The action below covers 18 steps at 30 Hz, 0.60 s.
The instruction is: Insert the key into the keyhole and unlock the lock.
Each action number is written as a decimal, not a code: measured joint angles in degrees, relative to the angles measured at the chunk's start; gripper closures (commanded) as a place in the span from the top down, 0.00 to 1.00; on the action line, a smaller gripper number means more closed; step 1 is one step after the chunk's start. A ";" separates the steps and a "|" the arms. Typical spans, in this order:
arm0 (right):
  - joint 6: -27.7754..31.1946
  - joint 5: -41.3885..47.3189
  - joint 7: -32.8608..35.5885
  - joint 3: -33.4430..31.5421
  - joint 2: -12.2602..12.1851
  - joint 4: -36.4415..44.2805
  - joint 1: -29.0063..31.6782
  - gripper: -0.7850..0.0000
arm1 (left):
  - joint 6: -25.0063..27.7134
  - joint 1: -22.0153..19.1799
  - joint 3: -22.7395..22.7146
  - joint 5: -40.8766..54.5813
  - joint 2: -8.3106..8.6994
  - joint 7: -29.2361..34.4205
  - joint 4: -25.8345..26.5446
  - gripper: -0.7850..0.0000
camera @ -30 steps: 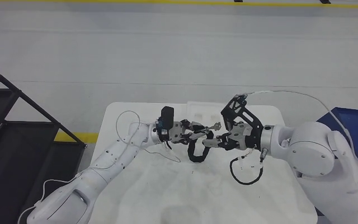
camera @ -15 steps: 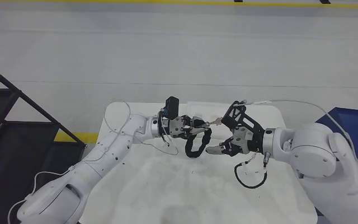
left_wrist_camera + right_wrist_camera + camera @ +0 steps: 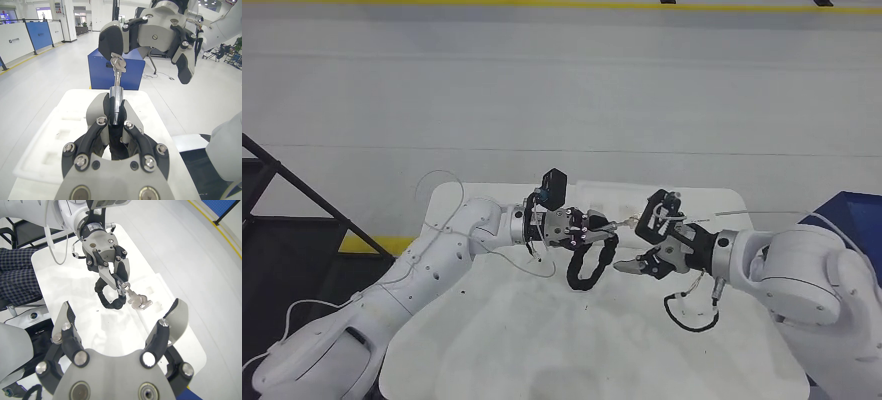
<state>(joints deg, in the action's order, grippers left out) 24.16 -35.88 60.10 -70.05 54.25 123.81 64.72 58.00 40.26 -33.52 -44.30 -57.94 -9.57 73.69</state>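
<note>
Over a white table [image 3: 542,345] in a bright hall, we see the left gripper [image 3: 115,106] clamped on the chrome barrel of a cable lock [image 3: 116,93], whose black cable [image 3: 585,272] hangs in a loop below. The key [image 3: 119,65] sits in the keyhole at the barrel's end, its head pointing toward the right gripper [image 3: 122,308]. That gripper's jaws are spread wide, near the key head but apart from it. A white foam tray [image 3: 54,130] lies on the table beneath
</note>
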 measured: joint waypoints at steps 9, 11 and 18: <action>0.65 -1.93 -0.39 2.60 0.04 0.38 -0.20 1.00 | 0.00 0.31 0.04 1.84 0.26 2.51 1.59 0.00; 0.64 -1.91 -0.35 3.10 0.07 0.16 -0.52 1.00 | 0.00 0.39 0.07 1.74 0.21 2.64 2.12 0.00; 0.56 -1.59 -0.38 3.97 0.08 -0.34 -1.20 1.00 | 0.00 0.61 0.20 0.31 0.10 2.31 3.19 0.00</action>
<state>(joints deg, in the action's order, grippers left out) 24.72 -37.47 59.72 -66.07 54.34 123.47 63.52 58.00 40.87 -33.32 -43.99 -57.84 -7.25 76.88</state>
